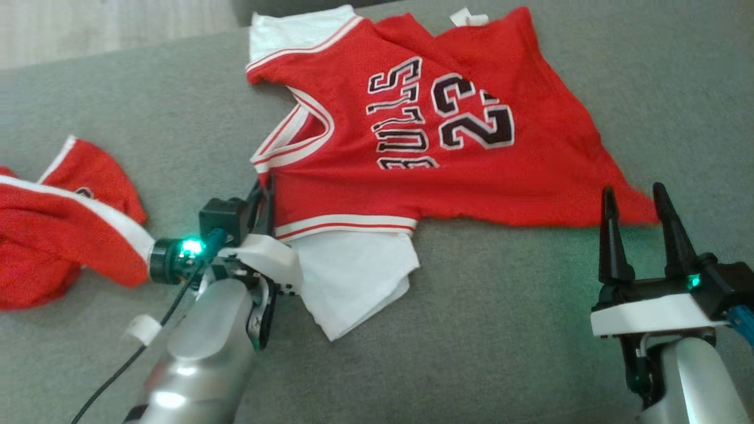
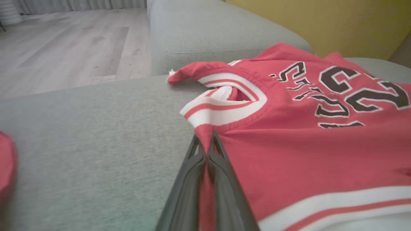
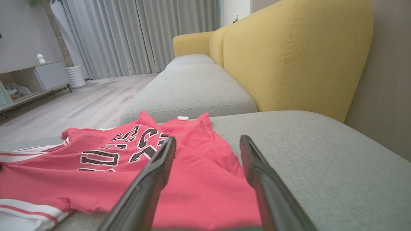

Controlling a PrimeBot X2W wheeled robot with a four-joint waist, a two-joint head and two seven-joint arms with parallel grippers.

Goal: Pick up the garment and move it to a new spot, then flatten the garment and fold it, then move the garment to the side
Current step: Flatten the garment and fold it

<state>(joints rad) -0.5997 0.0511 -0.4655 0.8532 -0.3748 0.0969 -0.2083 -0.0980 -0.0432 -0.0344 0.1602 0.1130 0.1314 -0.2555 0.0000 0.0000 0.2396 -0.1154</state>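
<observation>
A red Bulls jersey [image 1: 412, 118] lies spread on a grey sofa cushion [image 1: 147, 106], filling the upper middle of the head view, between the robot's two grippers. Its long axis runs left to right across the frame. The white-trimmed collar [image 1: 306, 132] points toward the left and the hem toward the right, so the lettering and number read sideways. A white sleeve [image 1: 353, 277] spills out from under its lower edge at centre frame. At lower left, the left gripper [image 1: 265, 187] is pinched tight on the red shoulder fabric just below the collar; in the left wrist view the two dark fingers [image 2: 224, 179] press together with cloth caught between them. At lower right, the right gripper [image 1: 633, 189] stands wide apart and holds nothing. The jersey's hem corner [image 1: 639, 213] lies in the gap between its tips, though whether they touch cannot be told. A second red garment [image 1: 59, 235] sits bunched at the left edge.
</observation>
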